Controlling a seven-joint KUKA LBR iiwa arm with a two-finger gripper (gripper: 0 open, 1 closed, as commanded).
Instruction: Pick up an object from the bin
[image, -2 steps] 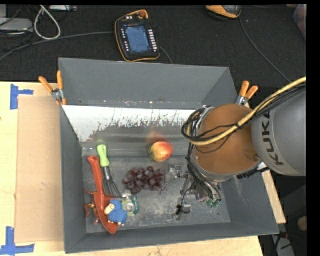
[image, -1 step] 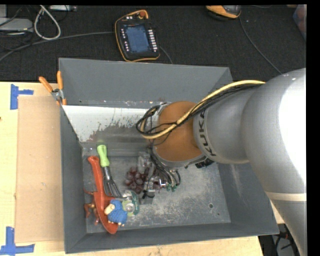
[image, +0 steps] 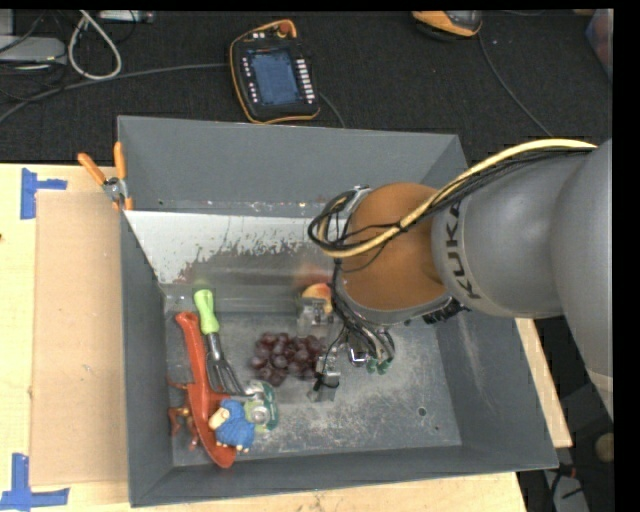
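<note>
Grey arm (image: 530, 240) sits nearest us; its hand (image: 330, 372) hangs low in the bin (image: 280, 170), opening we cannot tell. Dark red grape bunch (image: 283, 355) lies just beside the hand, away from the arm, long axis pointing at it.

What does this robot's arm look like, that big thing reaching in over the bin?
The arm is a thick, rounded, silver-grey tube with dark KUKA lettering. Its wrist wears a smooth orange cover, and black and yellow cables loop over it. At its end is a small dark metal gripper.
</note>
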